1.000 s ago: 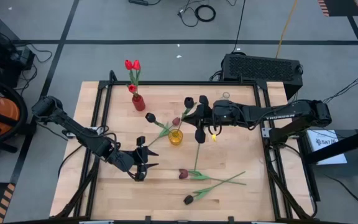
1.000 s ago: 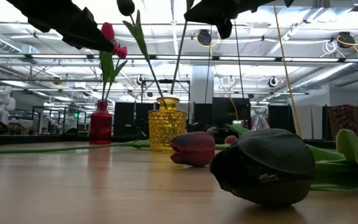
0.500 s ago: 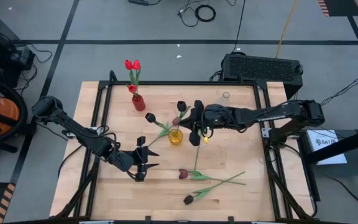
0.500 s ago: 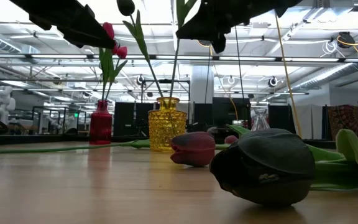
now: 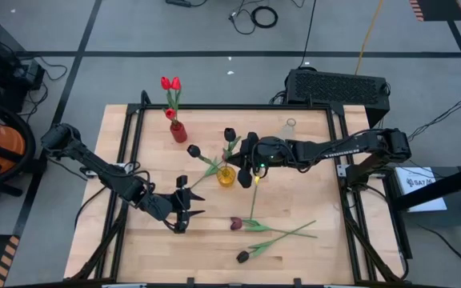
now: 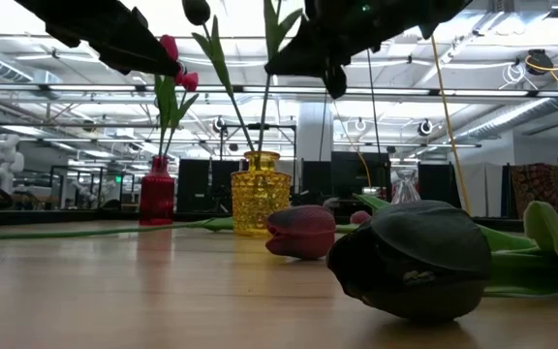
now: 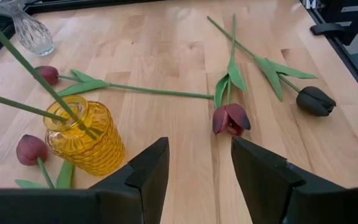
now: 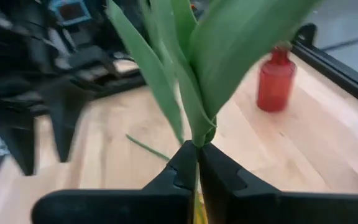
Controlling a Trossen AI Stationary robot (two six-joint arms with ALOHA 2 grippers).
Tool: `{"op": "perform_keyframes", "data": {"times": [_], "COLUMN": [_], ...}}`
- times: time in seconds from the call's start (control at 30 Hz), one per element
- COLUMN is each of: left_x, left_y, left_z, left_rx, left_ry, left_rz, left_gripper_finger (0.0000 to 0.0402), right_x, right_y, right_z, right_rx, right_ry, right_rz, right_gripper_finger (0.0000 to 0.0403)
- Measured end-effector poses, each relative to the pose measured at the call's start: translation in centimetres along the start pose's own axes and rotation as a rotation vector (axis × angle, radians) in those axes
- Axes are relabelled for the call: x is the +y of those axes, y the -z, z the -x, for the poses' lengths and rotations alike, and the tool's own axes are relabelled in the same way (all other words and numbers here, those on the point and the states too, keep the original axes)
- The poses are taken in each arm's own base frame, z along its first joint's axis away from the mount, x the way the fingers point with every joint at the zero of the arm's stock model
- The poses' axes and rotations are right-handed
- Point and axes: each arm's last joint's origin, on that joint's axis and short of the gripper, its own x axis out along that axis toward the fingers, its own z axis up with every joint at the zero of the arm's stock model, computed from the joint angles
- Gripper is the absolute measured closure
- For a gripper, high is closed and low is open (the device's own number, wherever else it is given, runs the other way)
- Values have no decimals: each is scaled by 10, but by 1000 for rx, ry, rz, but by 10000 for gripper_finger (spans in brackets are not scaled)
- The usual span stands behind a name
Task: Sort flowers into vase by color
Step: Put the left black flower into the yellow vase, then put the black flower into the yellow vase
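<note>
A yellow glass vase (image 5: 226,177) stands mid-table with a black-headed tulip (image 5: 193,150) leaning out of it to the left. My right gripper (image 5: 246,174) is just right of the vase, above it, shut on a second black-headed tulip (image 5: 230,134). That tulip's stem (image 6: 263,111) runs down to the vase's mouth (image 7: 73,117). A red vase (image 5: 178,132) at the far left holds red tulips (image 5: 170,82). My left gripper (image 5: 184,205) waits open near the table's left front, touching nothing. My right gripper pinches the tulip's green stem (image 8: 197,144) between its two fingers, just where the leaves branch off. The fingers come from the table's right, slanting a little downward, and lie across the stem. The tulip stands head up, tipped toward the far edge, its lower end at the yellow vase's mouth.
Loose tulips lie on the table: a maroon one (image 5: 236,223), a dark one (image 5: 243,257) near the front edge, and a maroon head (image 7: 31,149) beside the yellow vase. A clear glass vase (image 5: 289,126) stands at the far right. The table's front left is bare wood.
My right gripper has moved toward the table's left and down, closer to the yellow vase, rolling a little. It has stayed shut on the tulip, whose head has travelled left with it while the stem's lower end has stayed at the vase.
</note>
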Motion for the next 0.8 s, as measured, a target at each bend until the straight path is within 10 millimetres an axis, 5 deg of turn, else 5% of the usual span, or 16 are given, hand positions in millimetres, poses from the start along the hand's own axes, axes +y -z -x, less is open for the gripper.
{"op": "perform_keyframes", "data": {"times": [0.4, 0.8], "left_x": [0, 0], "left_y": [0, 1], "left_z": [0, 0], "left_rx": [4, 6], "left_ry": [-1, 5], "left_rz": [-2, 3], "left_gripper_finger": [221, 221], "right_x": [-18, -17], "right_y": [6, 4], "right_z": [-13, 6], "right_rx": [3, 94], "right_ry": [103, 100], "right_rz": [-58, -64], "right_gripper_finger": [250, 120]}}
